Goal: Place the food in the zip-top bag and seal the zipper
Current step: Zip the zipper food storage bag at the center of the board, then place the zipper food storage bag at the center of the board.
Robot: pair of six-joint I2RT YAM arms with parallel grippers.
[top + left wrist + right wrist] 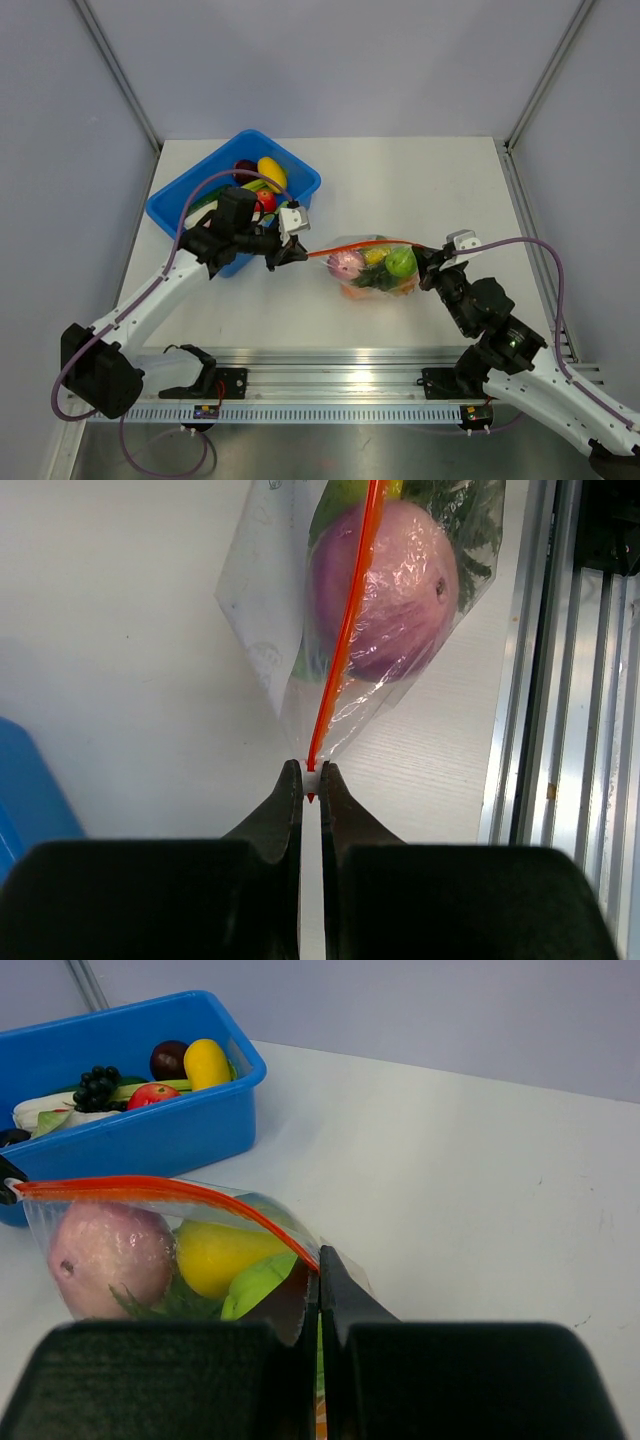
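The clear zip-top bag (375, 268) hangs between my two grippers at mid-table. It holds a purple-pink fruit (346, 265), a yellow piece (376, 256), a green apple (401, 262) and leafy greens. Its orange-red zipper (365, 245) runs taut from one gripper to the other. My left gripper (297, 256) is shut on the zipper's left end (312, 777). My right gripper (428, 262) is shut on the zipper's right end (318, 1265). The bag also shows in the left wrist view (380, 610) and the right wrist view (160, 1250).
A blue bin (300, 180) stands at the back left with more toy food: a yellow lemon (271, 171), a red piece (266, 200), a dark plum (245, 168). It also shows in the right wrist view (150, 1140). An aluminium rail (330, 380) runs along the near edge.
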